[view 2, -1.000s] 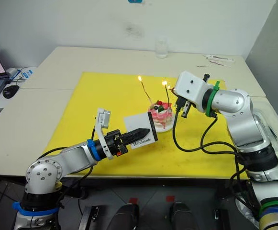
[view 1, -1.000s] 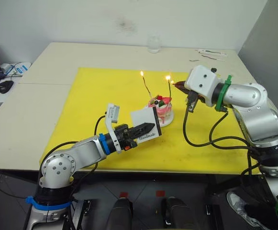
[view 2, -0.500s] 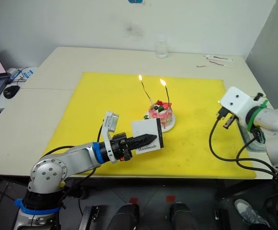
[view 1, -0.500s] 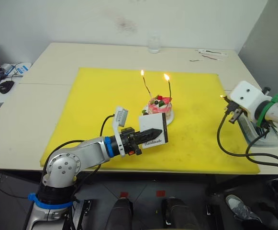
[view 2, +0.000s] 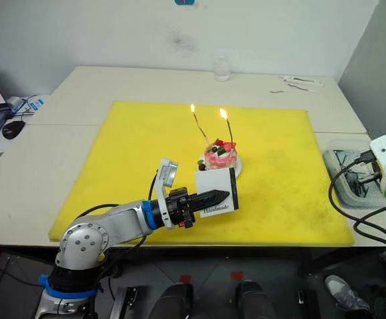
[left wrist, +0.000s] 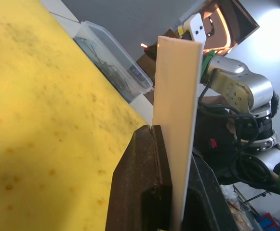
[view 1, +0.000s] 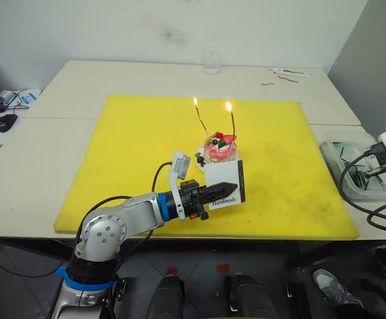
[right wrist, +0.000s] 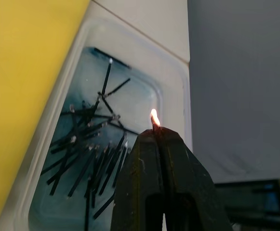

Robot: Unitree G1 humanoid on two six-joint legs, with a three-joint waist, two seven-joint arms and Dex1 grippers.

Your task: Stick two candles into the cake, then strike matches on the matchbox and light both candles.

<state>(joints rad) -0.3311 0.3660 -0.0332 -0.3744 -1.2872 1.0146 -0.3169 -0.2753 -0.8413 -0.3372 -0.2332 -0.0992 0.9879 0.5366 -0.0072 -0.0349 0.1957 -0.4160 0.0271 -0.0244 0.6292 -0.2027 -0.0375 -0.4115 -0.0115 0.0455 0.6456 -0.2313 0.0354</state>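
Both candles lit, matchbox in our left grip.

Nearest us, our left gripper (view 1: 224, 188) pinches the flat white matchbox (view 1: 223, 187) upright over the yellow mat (view 1: 139, 153). Just beyond sits the round pink cake (view 1: 219, 147), its two thin wavy candles (view 1: 200, 116) burning. Our right gripper (right wrist: 157, 132) is clamped on a burning match (right wrist: 154, 120) above a clear tray (right wrist: 48, 159) of dark matchsticks.

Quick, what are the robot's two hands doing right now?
Left gripper: shut on the matchbox.
Right gripper: shut on a burning match, over a tray of spent matches.
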